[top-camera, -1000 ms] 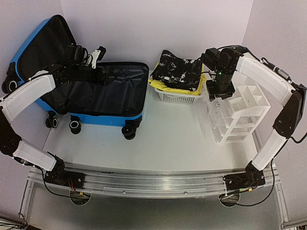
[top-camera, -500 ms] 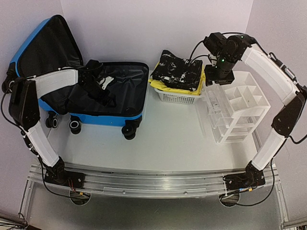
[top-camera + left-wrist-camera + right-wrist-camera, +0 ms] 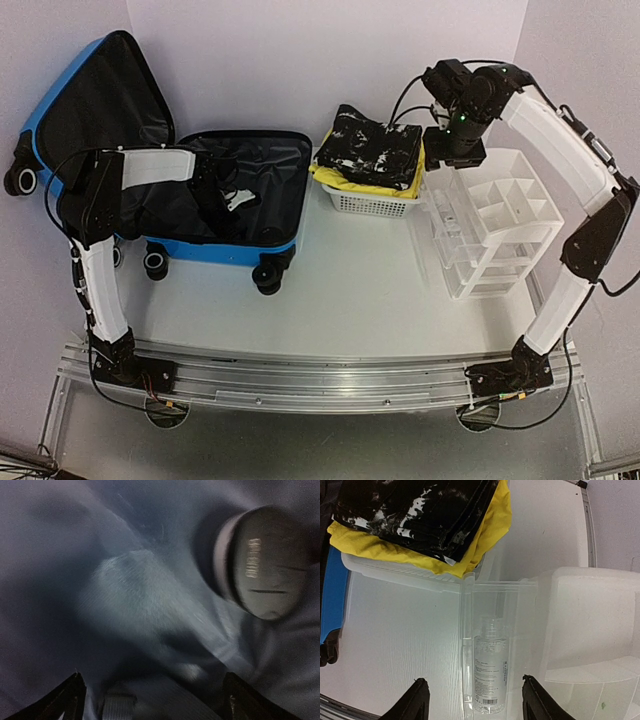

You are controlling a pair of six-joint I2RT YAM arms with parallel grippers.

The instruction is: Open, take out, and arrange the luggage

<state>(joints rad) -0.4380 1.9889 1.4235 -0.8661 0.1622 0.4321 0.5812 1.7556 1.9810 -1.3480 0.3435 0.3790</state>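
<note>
The luggage [image 3: 245, 240] is a bright blue hard-shell suitcase lying open on the left, its lid [image 3: 95, 95] standing up at its left side. Black lining [image 3: 270, 175] fills both halves. My left gripper [image 3: 232, 200] reaches down into the lower half. In the left wrist view the left gripper [image 3: 155, 700] is open, close over the lining [image 3: 135, 590], beside a round dark object [image 3: 265, 562]. My right gripper [image 3: 455, 155] hangs over the clear organizer [image 3: 495, 235]. In the right wrist view the right gripper [image 3: 475, 680] is open above a clear bottle [image 3: 490, 670] lying in a compartment.
A white slatted basket [image 3: 370, 203] stands between the suitcase and the organizer. It holds a yellow cloth [image 3: 335, 178] under a black-and-white patterned bag [image 3: 375, 148]. Walls close in at the back and on both sides. Bare white table [image 3: 360, 290] lies in front.
My left arm has folded and swung from the lid side down into the suitcase's lower half. My right gripper has lifted off the organizer, moved back and opened a little wider.
</note>
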